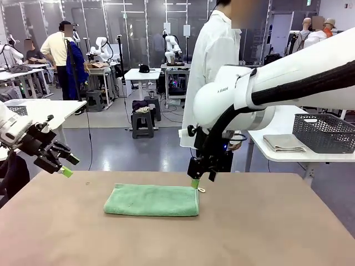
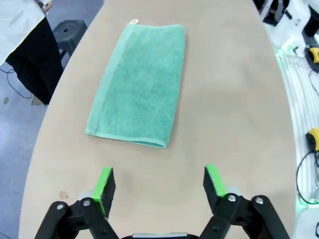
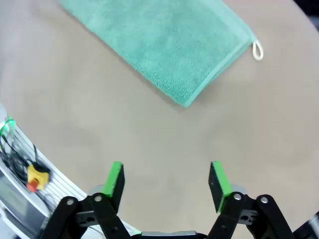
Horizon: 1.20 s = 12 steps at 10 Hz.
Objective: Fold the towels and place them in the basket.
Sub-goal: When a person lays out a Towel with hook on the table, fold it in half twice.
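Tan table (image 1: 266,233) bears the folded mint green towel (image 1: 151,200) at its middle | wire basket (image 1: 324,133) on white side table (image 1: 277,156) far right, beige towel (image 1: 284,143) folded just beside it | my left claw (image 2: 159,181) and right claw (image 3: 167,181) both spread, holding nothing.

The right arm (image 1: 294,66) is showing a glossy white shell and a black cable. The left gripper (image 2: 158,178) — black, silver-screwed — is bearing green pads (image 2: 105,181).
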Tool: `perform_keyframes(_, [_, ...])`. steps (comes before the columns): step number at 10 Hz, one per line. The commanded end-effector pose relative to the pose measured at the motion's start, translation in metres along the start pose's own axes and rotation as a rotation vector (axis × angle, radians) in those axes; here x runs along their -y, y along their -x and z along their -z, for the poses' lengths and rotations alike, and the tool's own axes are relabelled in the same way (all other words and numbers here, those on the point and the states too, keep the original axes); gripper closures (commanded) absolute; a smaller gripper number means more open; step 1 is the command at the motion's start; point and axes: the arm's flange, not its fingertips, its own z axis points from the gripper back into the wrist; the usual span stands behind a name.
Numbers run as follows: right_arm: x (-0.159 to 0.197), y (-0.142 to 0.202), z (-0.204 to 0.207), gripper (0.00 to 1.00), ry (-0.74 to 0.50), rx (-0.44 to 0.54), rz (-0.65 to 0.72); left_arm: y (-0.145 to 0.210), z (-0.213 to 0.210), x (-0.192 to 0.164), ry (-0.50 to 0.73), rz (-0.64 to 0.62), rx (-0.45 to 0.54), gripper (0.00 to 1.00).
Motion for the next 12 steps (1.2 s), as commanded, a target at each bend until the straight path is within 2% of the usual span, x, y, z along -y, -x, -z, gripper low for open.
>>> perform_keyframes(1, [-0.007,-0.011,0.029,0.0,-0.04,0.03,0.235,0.007,0.0,0.003,-0.005,0.016,0.061,0.01])
perform_keyframes(2, [-0.005,-0.014,0.043,0.0,-0.045,0.044,0.299,0.008,0.002,0.002,-0.01,-0.008,0.062,0.01])
perform_keyframes(3, [-0.003,-0.018,0.057,0.0,-0.043,0.066,0.328,0.003,0.001,0.001,-0.003,-0.005,0.013,0.01])
perform_keyframes(6, [0.011,-0.037,0.091,0.0,0.006,0.161,0.469,0.003,0.001,0.001,-0.003,-0.005,0.013,0.01])
perform_keyframes(8, [0.021,-0.044,0.104,0.0,0.018,0.169,0.473,0.003,0.001,0.001,-0.003,-0.005,0.013,0.01])
perform_keyframes(9, [0.019,-0.035,0.091,0.0,-0.029,0.149,0.436,0.003,0.001,0.001,-0.003,-0.005,0.013,0.01])
perform_keyframes(12, [0.024,-0.037,0.1,0.0,-0.019,0.154,0.443,0.003,0.001,0.001,-0.003,-0.005,0.013,0.01])
